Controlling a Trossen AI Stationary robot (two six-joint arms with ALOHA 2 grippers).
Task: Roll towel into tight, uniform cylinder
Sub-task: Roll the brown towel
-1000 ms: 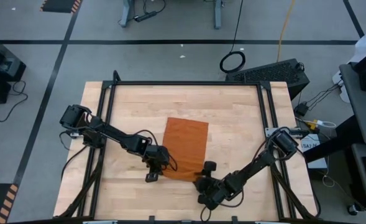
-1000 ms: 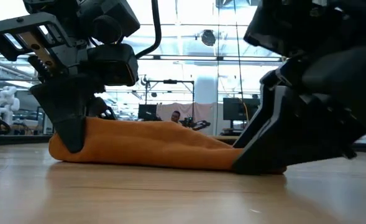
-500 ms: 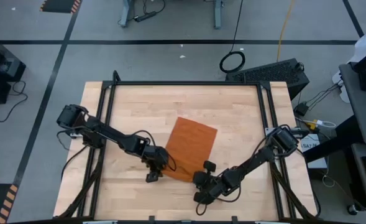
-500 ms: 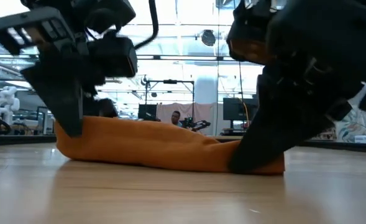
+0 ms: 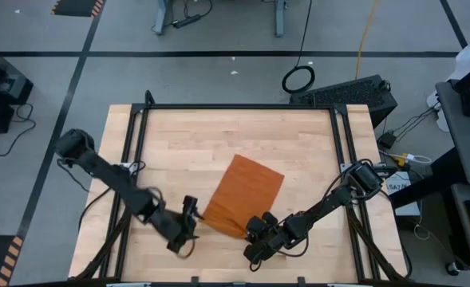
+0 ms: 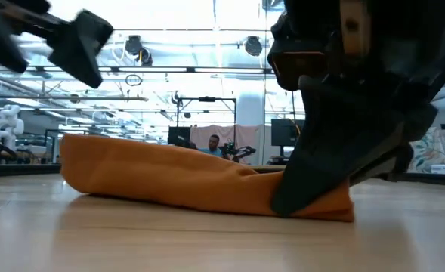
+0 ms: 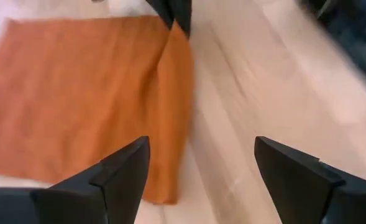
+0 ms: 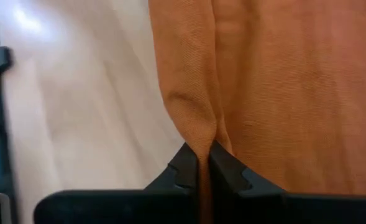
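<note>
The towel [image 5: 243, 195] lies flat, skewed, mid-bench [image 5: 314, 143]; the right gripper [image 5: 254, 231] has its fingers [image 8: 189, 168] clenched on a pinched fold at the near edge, likely to start the roll; the left gripper [image 5: 188, 217], fingers released, hangs just left

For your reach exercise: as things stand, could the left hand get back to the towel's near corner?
Probably yes. The left hand is open beside the towel with only bare table between. The right hand, shut on the towel's other near corner, is not in the way.
</note>
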